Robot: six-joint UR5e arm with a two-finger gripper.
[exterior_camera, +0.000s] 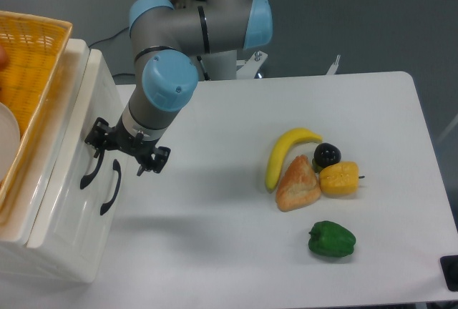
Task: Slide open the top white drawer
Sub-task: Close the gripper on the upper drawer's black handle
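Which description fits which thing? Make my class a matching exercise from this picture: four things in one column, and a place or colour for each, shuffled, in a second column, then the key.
Things
1. banana
2. green pepper
3. gripper
4. basket

Descriptions
A. on top of the white cabinet
B. yellow, curved, beside the bread
C. alone on the table, nearest the front edge
D. at the handle of the top white drawer

Pairs: 1-B, 2-C, 3-D, 4-A
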